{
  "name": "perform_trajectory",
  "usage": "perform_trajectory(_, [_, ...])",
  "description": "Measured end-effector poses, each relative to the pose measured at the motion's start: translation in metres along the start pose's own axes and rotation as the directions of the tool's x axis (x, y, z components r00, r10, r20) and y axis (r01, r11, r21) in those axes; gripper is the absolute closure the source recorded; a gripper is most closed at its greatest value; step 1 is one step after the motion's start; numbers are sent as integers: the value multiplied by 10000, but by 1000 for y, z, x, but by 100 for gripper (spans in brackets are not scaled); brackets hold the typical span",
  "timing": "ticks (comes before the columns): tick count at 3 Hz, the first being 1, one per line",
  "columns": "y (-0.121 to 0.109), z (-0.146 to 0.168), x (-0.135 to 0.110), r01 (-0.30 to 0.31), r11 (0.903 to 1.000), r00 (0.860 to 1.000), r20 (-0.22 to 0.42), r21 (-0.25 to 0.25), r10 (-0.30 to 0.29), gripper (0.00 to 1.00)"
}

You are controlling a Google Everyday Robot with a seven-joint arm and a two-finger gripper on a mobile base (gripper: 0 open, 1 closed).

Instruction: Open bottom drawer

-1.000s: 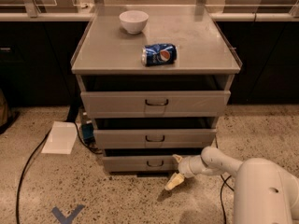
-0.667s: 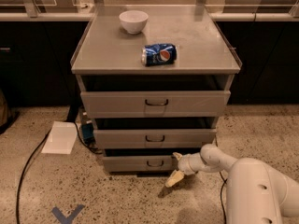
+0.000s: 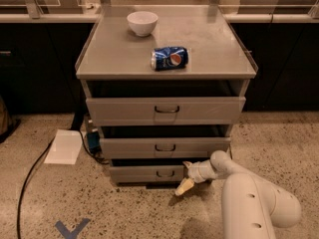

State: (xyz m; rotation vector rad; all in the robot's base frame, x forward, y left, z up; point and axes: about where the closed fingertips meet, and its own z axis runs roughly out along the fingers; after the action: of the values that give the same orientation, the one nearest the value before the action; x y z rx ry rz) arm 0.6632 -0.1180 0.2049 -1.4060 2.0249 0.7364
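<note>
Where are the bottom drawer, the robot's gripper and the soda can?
bottom drawer (image 3: 134, 174): camera view, left half of its front.
gripper (image 3: 185, 177): camera view, between its fingertips, at the drawer's right end.
soda can (image 3: 169, 58): camera view, its side.

A white bowl stood near the tabletop's back edge, left of centre. A blue can lay on its side near the front edge, about midway. The top drawer and middle drawer stood slightly out. Beyond the left edge, paper and a black cable lay on the floor. The gripper hung low under the front edge, fingers spread.
</note>
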Motion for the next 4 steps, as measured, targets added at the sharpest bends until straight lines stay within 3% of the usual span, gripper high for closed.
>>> perform_trajectory(2, [-7, 4, -6, 309, 9994, 9995, -17, 180, -308, 0])
perform_trajectory(3, [-12, 19, -8, 352, 9994, 9993, -107, -68, -353, 0])
perform_trajectory(4, [-6, 39, -3, -140, 9952, 9989, -450, -964, 97, 0])
